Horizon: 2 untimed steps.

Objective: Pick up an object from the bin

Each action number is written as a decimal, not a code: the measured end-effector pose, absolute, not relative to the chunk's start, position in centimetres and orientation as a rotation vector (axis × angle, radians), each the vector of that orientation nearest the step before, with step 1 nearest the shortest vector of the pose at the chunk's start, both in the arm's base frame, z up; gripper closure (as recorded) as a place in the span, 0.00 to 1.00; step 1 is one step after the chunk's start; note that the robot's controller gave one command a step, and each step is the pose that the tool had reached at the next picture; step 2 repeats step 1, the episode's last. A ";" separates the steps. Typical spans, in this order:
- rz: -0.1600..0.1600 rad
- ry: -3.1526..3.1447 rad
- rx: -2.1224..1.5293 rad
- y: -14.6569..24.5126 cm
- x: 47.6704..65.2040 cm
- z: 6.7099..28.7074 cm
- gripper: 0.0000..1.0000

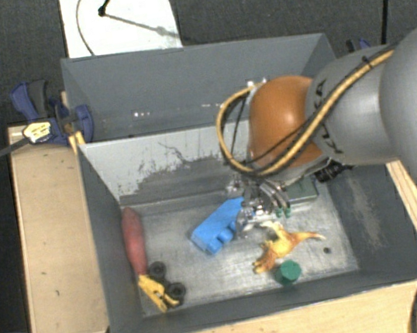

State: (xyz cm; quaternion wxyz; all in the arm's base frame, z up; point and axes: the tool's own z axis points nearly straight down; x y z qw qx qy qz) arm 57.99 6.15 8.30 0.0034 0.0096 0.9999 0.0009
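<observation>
My gripper (257,217) hangs low in the middle of the bin, under the orange cover, right beside the right end of a blue toothed plastic block (217,228). Just below the gripper lies a yellow-orange toy dinosaur (282,246), and a small green round cap (289,272) sits at that toy's lower edge. The view does not let me tell how the fingers stand or whether anything is between them.
Along the bin's left wall lies a long dark-red piece (134,240). A small yellow toy vehicle with black wheels (160,285) sits in the front left corner. The arm covers the bin's right rear part.
</observation>
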 end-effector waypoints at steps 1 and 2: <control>0.002 3.138 0.047 7.7 58.3 22.8 1.00; 0.002 3.138 0.047 7.7 58.3 22.8 1.00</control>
